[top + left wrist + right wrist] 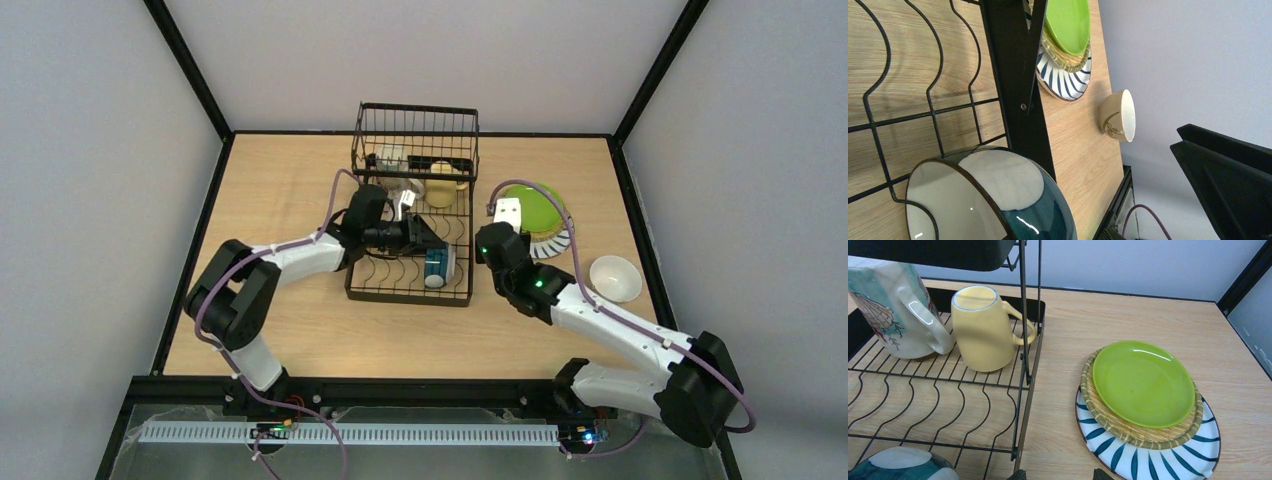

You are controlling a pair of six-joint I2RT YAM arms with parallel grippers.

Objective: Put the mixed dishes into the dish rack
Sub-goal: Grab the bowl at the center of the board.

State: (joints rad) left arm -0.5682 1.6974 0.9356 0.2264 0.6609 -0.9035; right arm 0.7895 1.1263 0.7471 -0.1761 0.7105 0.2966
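Only the overhead view shows the 2 arms. The left one folds at its elbow and reaches right across the black wire dish rack [408,296]. The left claw [428,243] is spread wide and empty, just beside the blue-patterned ceramic bowl [437,268], which lies on its side in the rack's near right corner. The right arm stretches up and left, with the right claw [508,213] parted and empty over the edge of the plates.

Both wrist views give the order of the 3 stacked plates. The round lime green plate [1143,382] sits on the tan woven plate [1153,437], which sits on the white plate with a dark striped rim [1148,462]. The stack rests on the wooden worktop [1148,315] beside the rack. In the rack, the pale yellow mug [983,330] stands upturned beside the white mug with a shell-like print [888,315].

The left wrist view shows a brown leafy motif on the cream bowl [1118,116], which stands apart from the plates.
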